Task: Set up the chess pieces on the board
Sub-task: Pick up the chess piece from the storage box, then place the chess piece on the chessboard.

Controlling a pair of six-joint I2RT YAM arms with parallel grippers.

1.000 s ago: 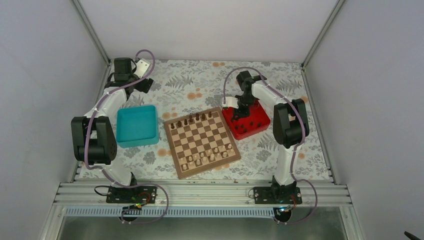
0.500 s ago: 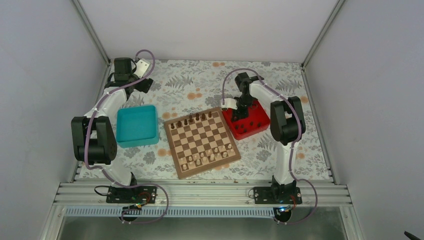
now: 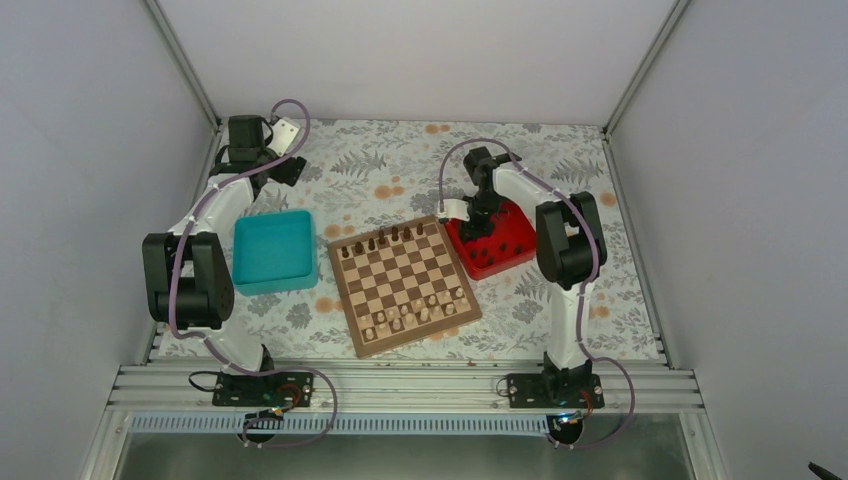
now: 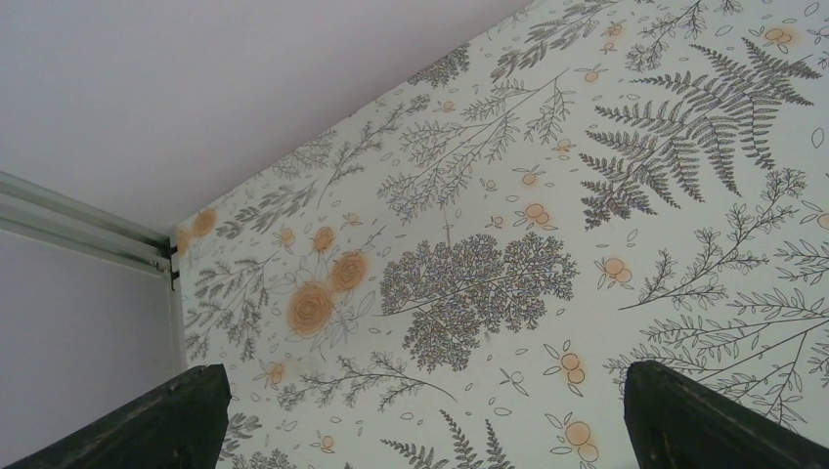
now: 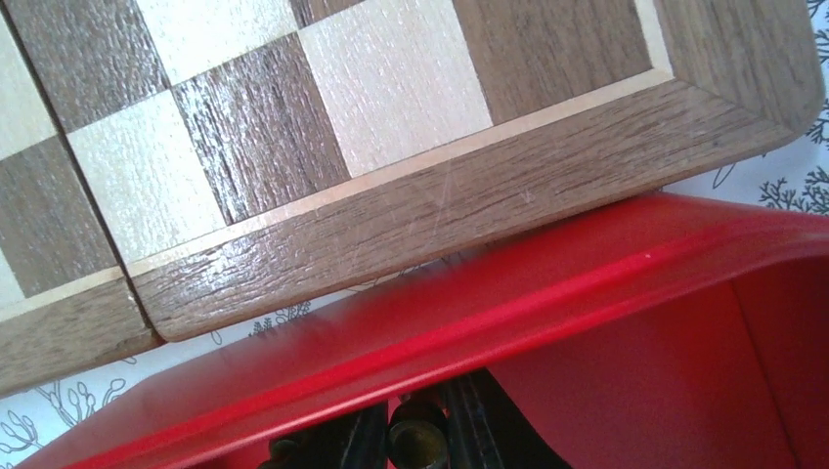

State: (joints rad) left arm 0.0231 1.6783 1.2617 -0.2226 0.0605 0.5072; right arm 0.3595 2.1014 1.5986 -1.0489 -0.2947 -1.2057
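Pickup step, by the look of it: right end effector [image 5: 418, 430] low inside the red tray [image 3: 522, 250], fingers [image 5: 367, 442] close on either side of one dark brown chessman [image 5: 414, 451] right between them. Cannot tell whether already pinched or only flanked, with the tips mostly out of frame. Points down from above, probably to take the tiny piece by its head and clear the tray's wall on the lift. Just ahead of that end effector, past the red rim: a corner of the chessboard [image 3: 404, 280], likely why the tray lies so near. More dark chessmen [image 3: 500, 246] loose in the tray around the end effector. Others [image 3: 385, 238] ranked on the board's far row, off to its left. Pale chessmen [image 3: 420, 312] on the row nearest the arm bases. Task partly done, judging by the pieces left in the tray. Left end effector [image 4: 430, 440] over the table [image 4: 489, 195] at the far corner, fingers wide apart, holding nothing, teal tray [image 3: 272, 250] on its near side; presumably kept out of the way.
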